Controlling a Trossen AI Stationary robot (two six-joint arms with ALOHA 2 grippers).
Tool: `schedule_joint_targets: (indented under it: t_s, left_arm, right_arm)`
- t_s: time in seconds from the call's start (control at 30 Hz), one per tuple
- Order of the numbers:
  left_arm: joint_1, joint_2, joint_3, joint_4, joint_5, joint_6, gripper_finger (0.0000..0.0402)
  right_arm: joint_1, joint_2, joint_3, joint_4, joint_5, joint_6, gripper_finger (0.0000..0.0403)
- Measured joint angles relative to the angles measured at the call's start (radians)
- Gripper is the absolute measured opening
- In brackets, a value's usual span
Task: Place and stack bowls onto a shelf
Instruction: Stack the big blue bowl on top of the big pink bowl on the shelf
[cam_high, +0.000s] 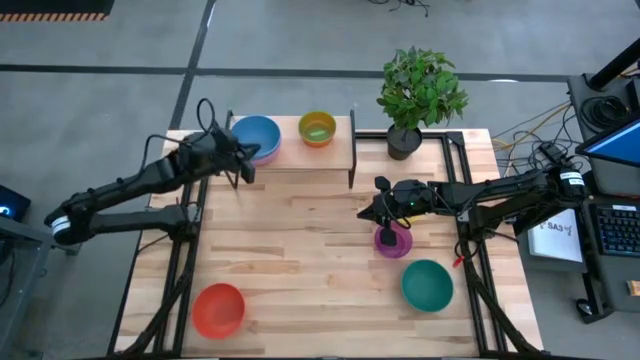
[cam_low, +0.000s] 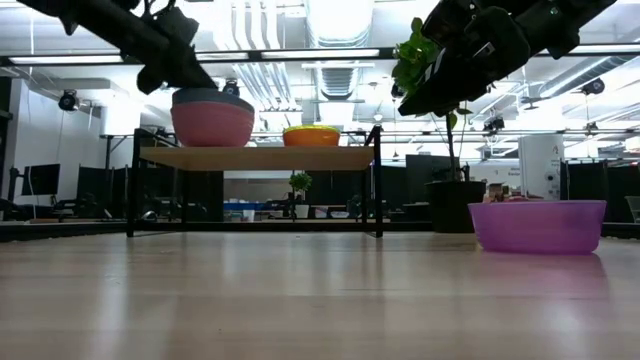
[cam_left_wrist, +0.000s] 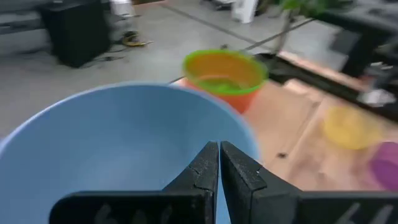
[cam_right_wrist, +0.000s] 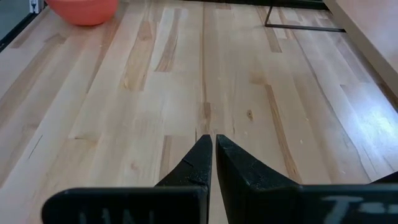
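Note:
A blue bowl (cam_high: 256, 137) sits nested in a pink bowl (cam_low: 212, 125) on the left of the light-wood shelf (cam_high: 300, 155). An orange bowl (cam_high: 317, 128) with a green one inside stands to its right. My left gripper (cam_high: 241, 168) is shut, just over the blue bowl's near rim (cam_left_wrist: 124, 143). My right gripper (cam_high: 384, 212) is shut and hovers above the tabletop by the purple bowl (cam_high: 392, 242). A teal bowl (cam_high: 427, 284) and a red-orange bowl (cam_high: 218, 308) rest on the table. My left gripper (cam_left_wrist: 219, 155) hangs with shut fingers over the blue bowl's near rim, slanting down from the table's left. I cannot tell whether the fingertips touch the rim.
A dark pot with a green plant (cam_high: 404, 140) stands at the far right, beside the shelf. The shelf's black legs (cam_right_wrist: 298, 26) stand on the plank table. Bare planks (cam_high: 290, 250) lie between the shelf and the near bowls.

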Motion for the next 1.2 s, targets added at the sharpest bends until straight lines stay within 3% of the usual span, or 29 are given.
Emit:
schedule_joint_targets:
  t_s: [0.23, 0.4, 0.6, 0.7, 0.87, 0.93, 1.0, 1.2]
  left_arm:
    - [0.001, 0.015, -0.013, 0.005, -0.041, 0.001, 0.0]
    - [0.002, 0.053, -0.015, 0.041, -0.139, 0.027, 0.0]
    - [0.001, 0.062, 0.051, 0.027, -0.129, 0.059, 0.0]
    - [0.001, 0.052, 0.112, -0.038, -0.03, 0.078, 0.0]
    - [-0.015, 0.048, 0.166, -0.233, 0.326, 0.13, 0.0]
    - [-0.032, 0.049, 0.163, -0.307, 0.38, 0.136, 0.0]
    - [-0.047, 0.05, 0.152, -0.361, 0.36, 0.127, 0.0]
    - [-0.05, 0.057, 0.131, -0.364, 0.065, 0.123, 0.0]
  right_arm:
    - [0.0, 0.0, 0.0, 0.0, 0.0, 0.003, 0.0011]
    - [0.0, 0.0, 0.0, 0.003, 0.001, 0.003, 0.0011]
    - [0.0, 0.0, 0.0, 0.013, 0.001, 0.014, 0.0011]
    - [0.0, 0.0, 0.0, 0.015, 0.001, 0.014, 0.0011]
    - [0.0, 0.0, 0.0, 0.015, 0.001, 0.01, 0.0011]
    - [0.0, 0.0, 0.0, 0.016, 0.001, 0.008, 0.0011]
    - [0.0, 0.0, 0.0, 0.015, 0.001, 0.008, 0.0011]
    - [0.0, 0.0, 0.0, 0.02, 0.001, 0.007, 0.0011]
